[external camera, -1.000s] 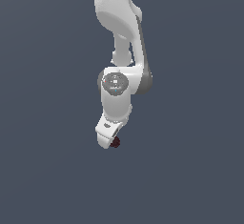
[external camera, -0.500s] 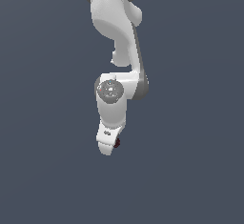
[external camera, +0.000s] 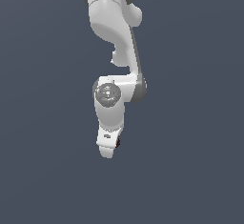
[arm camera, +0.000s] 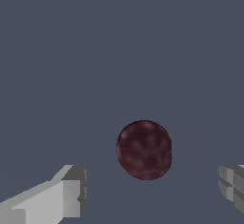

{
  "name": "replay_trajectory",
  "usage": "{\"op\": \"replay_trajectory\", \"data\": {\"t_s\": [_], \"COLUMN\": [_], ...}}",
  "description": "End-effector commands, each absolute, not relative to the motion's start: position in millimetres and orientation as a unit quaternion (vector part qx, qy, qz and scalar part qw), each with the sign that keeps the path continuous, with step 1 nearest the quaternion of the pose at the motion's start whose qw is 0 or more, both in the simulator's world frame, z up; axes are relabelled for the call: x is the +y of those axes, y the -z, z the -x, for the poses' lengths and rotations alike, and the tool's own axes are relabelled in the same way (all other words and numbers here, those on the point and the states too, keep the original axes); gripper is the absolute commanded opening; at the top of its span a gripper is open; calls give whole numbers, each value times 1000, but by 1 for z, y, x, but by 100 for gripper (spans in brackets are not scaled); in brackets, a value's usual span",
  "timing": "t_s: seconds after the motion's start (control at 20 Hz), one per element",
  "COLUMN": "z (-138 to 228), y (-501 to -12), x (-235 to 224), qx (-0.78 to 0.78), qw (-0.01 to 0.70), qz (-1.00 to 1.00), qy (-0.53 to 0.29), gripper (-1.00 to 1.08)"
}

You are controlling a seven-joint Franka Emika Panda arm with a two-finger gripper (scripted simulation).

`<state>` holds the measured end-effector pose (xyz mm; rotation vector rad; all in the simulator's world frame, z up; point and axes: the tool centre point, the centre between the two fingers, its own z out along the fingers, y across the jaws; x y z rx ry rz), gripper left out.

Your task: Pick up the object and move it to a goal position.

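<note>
The object is a small dark red ball (arm camera: 144, 149) with a mottled, bumpy surface. In the wrist view it lies beyond the gap between my two grey fingertips (arm camera: 71, 194), with clear space on both sides, so neither pad touches it. My gripper (arm camera: 152, 189) is open. In the exterior view the white gripper (external camera: 109, 150) points down and hides most of the ball (external camera: 117, 143), which shows only as a dark red speck at the hand's edge on the exterior view's right.
A plain, uniform dark grey-blue surface (external camera: 190, 170) fills both views. The white arm (external camera: 114, 37) comes down from the top of the exterior view. No goal marker shows.
The arm has lowered and the gripper has come down nearer to the ball. The ball has stayed in about the same place.
</note>
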<state>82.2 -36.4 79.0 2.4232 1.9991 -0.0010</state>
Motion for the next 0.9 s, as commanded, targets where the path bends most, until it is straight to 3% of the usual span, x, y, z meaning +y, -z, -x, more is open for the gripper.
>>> {"op": "replay_trajectory", "data": {"t_s": [0.0, 0.85], "z": [-83, -82], "y": [-79, -28], "x": [-37, -37], "qx": [640, 641], "qw": [0, 0], "qz": [-768, -768], "qy": [0, 0], "gripper": [100, 100]}}
